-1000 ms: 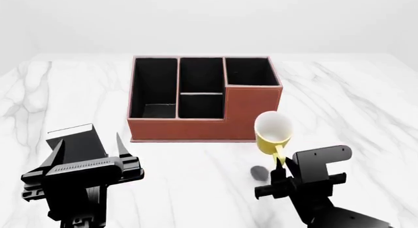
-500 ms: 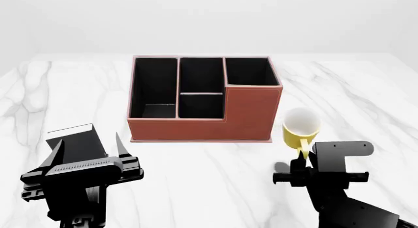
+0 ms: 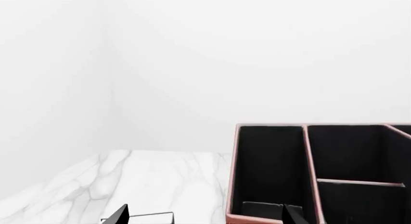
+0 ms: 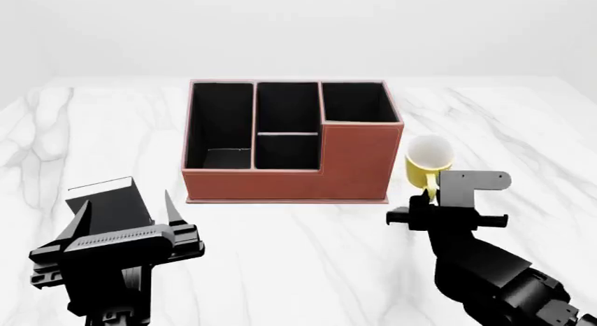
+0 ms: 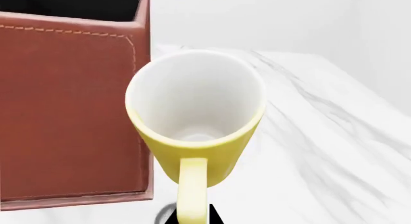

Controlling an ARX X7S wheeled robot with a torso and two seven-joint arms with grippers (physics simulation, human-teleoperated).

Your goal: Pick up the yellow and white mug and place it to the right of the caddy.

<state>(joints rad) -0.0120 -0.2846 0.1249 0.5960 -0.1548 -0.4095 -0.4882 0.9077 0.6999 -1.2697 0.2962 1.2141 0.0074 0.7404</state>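
The yellow and white mug (image 4: 427, 164) hangs by its handle from my right gripper (image 4: 430, 197), just right of the caddy's front right corner and above the table. In the right wrist view the mug (image 5: 196, 116) tilts with its white inside showing, and the jaws are shut on the yellow handle (image 5: 192, 190). The reddish-brown caddy (image 4: 347, 165) stands mid-table; its leather wall (image 5: 70, 108) is close beside the mug. My left gripper (image 4: 126, 231) is open and empty at the front left; the caddy's black compartments (image 3: 321, 171) show in the left wrist view.
A small upright black slab (image 4: 105, 193) stands behind my left gripper. The white marble table (image 4: 522, 130) stretches right of the caddy and mug. A white wall lies behind the table.
My right gripper has carried the mug to the right and then farther back, from in front of the caddy's right corner to beside its right side. The left arm has not moved.
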